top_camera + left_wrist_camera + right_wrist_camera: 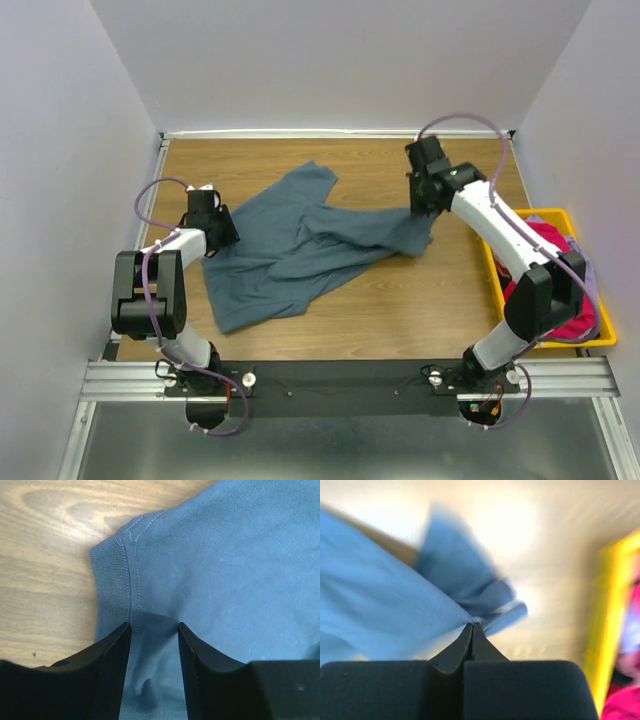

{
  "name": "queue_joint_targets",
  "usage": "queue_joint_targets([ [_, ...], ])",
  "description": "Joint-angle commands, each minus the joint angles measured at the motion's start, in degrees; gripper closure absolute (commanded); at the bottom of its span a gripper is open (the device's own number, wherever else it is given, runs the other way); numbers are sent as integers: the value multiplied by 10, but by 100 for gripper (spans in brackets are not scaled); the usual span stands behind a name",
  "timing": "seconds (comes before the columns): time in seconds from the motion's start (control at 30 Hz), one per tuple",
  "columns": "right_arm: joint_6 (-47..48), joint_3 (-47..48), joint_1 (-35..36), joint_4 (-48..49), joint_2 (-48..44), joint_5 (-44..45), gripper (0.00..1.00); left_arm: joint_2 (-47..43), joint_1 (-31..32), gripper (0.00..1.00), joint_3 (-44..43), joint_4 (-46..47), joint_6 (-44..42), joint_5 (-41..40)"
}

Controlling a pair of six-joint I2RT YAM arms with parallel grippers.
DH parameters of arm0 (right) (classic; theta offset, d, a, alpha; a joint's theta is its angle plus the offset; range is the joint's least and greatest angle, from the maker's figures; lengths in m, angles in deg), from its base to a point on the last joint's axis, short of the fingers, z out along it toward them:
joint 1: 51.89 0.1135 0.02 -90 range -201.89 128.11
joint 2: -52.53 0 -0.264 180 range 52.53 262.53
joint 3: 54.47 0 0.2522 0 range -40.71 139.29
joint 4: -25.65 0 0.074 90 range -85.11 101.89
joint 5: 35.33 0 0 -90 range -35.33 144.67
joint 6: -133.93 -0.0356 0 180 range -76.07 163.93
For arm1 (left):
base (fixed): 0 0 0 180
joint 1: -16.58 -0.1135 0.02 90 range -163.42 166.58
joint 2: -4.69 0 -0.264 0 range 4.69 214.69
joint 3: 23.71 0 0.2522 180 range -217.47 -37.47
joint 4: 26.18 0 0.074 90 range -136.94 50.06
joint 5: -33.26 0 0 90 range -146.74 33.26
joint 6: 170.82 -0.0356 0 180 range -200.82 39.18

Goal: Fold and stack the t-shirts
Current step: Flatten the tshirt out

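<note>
The slate-blue t-shirt (290, 250) is crumpled on the table (400, 310), right gripper (471, 625) pinched shut on its corner, left gripper (154, 625) jaws apart astride the ribbed edge (112, 580), so I'd clamp fully before stretching it flat.

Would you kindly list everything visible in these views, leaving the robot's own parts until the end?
blue-grey t-shirt: one, slate blue-grey, crumpled across the middle of the table
pink t-shirt: one, magenta-pink, inside the bin
pale cloth: count unclear, pale grey-blue, in the bin beside the pink one
bin: one, yellow, at the table's right edge
table: one, wood-brown
left gripper: one, black, open astride the blue-grey shirt's ribbed edge
right gripper: one, black, shut on that shirt's right end
</note>
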Motion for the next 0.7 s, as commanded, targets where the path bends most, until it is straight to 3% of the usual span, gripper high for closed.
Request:
queue_joint_targets([
  [0.0, 37, 158, -22, 30, 63, 167, 99, -13, 2, 49, 30, -21, 14, 0],
  [0.17, 38, 519, -73, 35, 275, 162, 99, -37, 2, 48, 27, -15, 20, 8],
  [0.27, 34, 638, -84, 34, 377, 160, 79, -45, 2, 44, 12, -13, 27, 19],
  [0.3, 28, 654, -84, 34, 382, 140, 78, -55, 2, 43, 6, -14, 29, 25],
  [0.37, 18, 613, -84, 35, 357, 111, 78, -66, 2, 38, 2, -15, 30, 28],
  [0.43, 15, 489, -84, 55, 321, 69, 54, -88, 2, 31, 4, -17, 30, 27],
  [0.5, 19, 362, -85, 76, 266, 31, 42, -103, 2, 24, 1, -16, 26, 20],
  [0.67, 16, 163, -84, 142, 154, -59, 39, -93, 9, 19, -30, -17, 10, 9],
])
